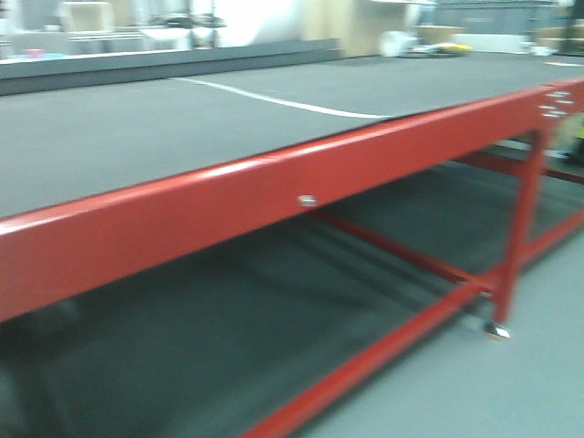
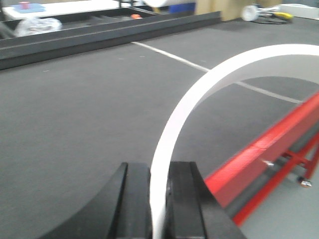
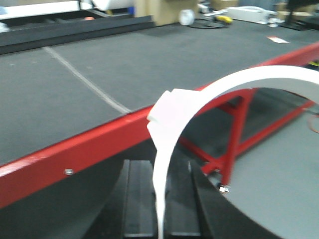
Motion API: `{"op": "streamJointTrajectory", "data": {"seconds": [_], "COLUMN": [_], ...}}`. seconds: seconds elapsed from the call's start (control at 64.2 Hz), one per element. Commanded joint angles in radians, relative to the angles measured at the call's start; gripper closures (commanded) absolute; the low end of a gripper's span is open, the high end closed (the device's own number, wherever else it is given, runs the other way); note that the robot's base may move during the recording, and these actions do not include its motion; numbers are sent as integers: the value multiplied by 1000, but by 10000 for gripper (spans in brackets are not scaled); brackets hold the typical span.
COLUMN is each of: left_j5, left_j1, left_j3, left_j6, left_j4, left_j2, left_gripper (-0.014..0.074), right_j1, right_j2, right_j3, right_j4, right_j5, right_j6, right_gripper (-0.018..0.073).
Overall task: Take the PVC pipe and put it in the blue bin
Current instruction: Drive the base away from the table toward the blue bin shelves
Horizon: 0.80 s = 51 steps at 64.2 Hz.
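In the left wrist view my left gripper (image 2: 159, 167) is shut on the thin wall of a white PVC pipe (image 2: 199, 89), whose rim arcs up and to the right over the grey tabletop. In the right wrist view my right gripper (image 3: 160, 164) is shut on the wall of a white PVC pipe (image 3: 209, 89), held in front of the table's red edge; a small white tab sticks out of its rim. Neither gripper nor pipe shows in the front view. I see no blue bin that I can identify.
A long table with a red steel frame (image 1: 274, 192) and a grey top (image 1: 137, 128) crosses the front view, with a white line (image 1: 274, 99) on it. A dark raised rail (image 2: 99, 35) runs along its far side. Red legs and crossbars (image 1: 511, 237) stand on the grey floor.
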Motion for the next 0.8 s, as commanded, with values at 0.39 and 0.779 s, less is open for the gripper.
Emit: {"op": "streamJointTrajectory", "data": {"seconds": [0.39, 0.779], "left_j5": [-28, -28], "left_j1": [1, 1], "left_j3": [1, 1], "left_j6": [-8, -8], "left_j4": [-4, -4], "left_j2": [-5, -5], "left_gripper": [707, 707], "right_j1": [1, 1], "right_j2": [-8, -8], "right_j3": [0, 0], "right_j4": [-3, -3], "right_j5": [-26, -26], "right_j6": [-6, -6], "right_gripper": [727, 727]}}
